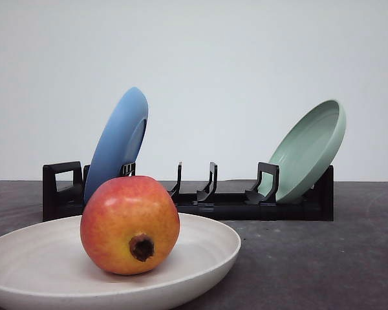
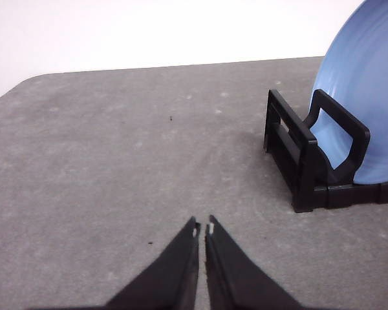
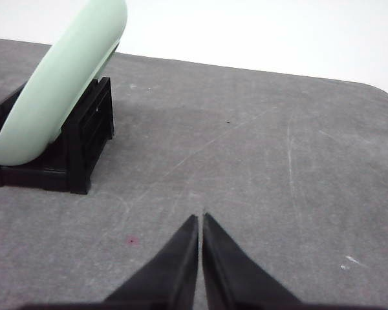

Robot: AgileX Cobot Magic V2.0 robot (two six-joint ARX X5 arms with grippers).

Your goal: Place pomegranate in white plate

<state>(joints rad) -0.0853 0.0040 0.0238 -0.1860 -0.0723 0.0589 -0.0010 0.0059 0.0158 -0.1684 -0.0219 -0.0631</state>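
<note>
I read no brand, label or writing on any item. In the front view, I see the pomegranate (image 1: 130, 224) sitting inside the plate (image 1: 207, 258), slightly right of the plate's centre, resting on the plate floor. Its dark calyx nub faces the camera and slightly downward, so the stem-to-calyx axis runs roughly toward me, tilted a little down at the near end. The skin grades from red at the top to yellow-orange around the nub. The plate lies flat on the grey table (image 1: 310, 258), near the camera. Behind it stands a black rack (image 1: 213, 203); a blue plate (image 1: 119, 142) leans in its left end and a green plate (image 1: 308, 150) leans in its right end. In the left wrist view, I see the left gripper (image 2: 203, 227) above bare table, fingertips almost touching and holding nothing, with the rack's end and the blue plate ahead and to one side. In the right wrist view, the right gripper (image 3: 200, 217) hangs likewise above bare table, fingers pressed together and empty, with the green plate and the rack's other end ahead. Both grippers are well apart from the pomegranate.
</note>
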